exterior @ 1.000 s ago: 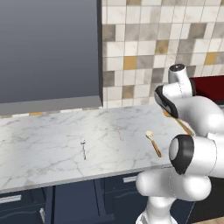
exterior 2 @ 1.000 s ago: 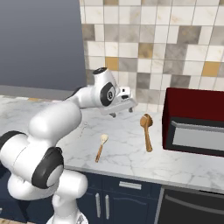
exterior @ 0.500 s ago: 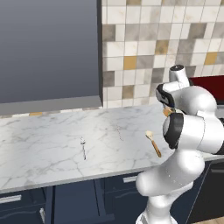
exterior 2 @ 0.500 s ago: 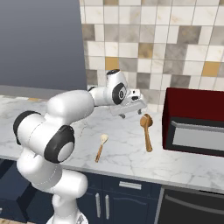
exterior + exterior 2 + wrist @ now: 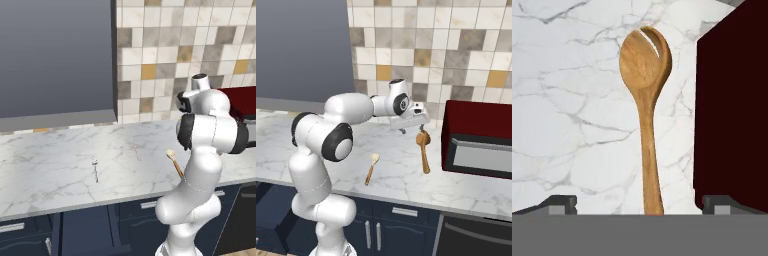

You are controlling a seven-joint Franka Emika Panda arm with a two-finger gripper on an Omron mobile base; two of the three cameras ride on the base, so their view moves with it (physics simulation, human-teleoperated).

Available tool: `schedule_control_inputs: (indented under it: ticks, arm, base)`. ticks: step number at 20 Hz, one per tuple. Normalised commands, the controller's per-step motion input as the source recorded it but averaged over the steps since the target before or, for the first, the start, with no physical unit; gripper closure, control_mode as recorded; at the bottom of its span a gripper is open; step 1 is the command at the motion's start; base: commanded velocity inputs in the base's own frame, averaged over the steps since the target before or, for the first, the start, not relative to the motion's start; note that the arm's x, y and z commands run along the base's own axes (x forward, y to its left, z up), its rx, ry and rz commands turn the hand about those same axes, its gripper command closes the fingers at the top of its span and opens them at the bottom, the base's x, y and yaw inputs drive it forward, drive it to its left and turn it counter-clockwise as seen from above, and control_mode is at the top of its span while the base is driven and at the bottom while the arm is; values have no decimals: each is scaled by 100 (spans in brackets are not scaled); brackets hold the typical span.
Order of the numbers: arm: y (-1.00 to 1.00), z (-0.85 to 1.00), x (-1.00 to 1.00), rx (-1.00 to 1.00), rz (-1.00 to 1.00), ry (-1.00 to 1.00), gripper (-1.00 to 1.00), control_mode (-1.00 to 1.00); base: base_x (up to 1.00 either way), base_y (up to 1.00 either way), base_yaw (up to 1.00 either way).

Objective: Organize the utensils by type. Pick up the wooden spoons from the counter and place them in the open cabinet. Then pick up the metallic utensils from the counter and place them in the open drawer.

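A: What is seen on the bench (image 5: 60, 170), from the left side to the right?

B: Far to the left of the fingers (image 5: 412, 129), a thin metallic utensil (image 5: 95, 169) is laid flat on the white marble. A second very thin utensil (image 5: 136, 152) is seen a little nearer to the fingers, but it is too faint for its type to be told. Then a small wooden spoon (image 5: 371, 168) with a pale bowl is found, near the front edge and still left of the fingers.

A: And directly at the fingers?

B: A larger brown slotted spoon (image 5: 646, 107) is laid flat just under them. In the hand view its handle is seen running down between the two finger tips (image 5: 558, 204), and its bowl is pointed away from them. It is not gripped; it rests on the marble.

A: How are the fingers held?

B: They are spread wide, one on each side of the handle, with nothing held.

A: What is to the right of the fingers?

B: A dark red box appliance (image 5: 478, 137) is stood close beside them, just beside the slotted spoon.

A: And the cabinet?

B: The dark upper cabinet (image 5: 55, 60) is hung well to the left of the fingers, above the bench.
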Motion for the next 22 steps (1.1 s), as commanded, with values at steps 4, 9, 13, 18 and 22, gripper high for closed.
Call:
schedule_control_inputs:
  ticks: [4, 9, 13, 18, 22]
  arm:
    - [-24, -23, 45, 3, -1, 8, -100, -100]
    - [-11, -26, 41, 5, 0, 3, -100, -100]
    - [-8, -28, 30, 3, 0, 1, -100, -100]
    - [-12, -25, 21, 0, 0, 0, -100, -100]
    - [-9, -25, 33, 0, 0, 0, -100, -100]
  base:
    - [0, 0, 0]
    - [0, 0, 0]
    - [0, 0, 0]
    - [0, 0, 0]
    - [0, 0, 0]
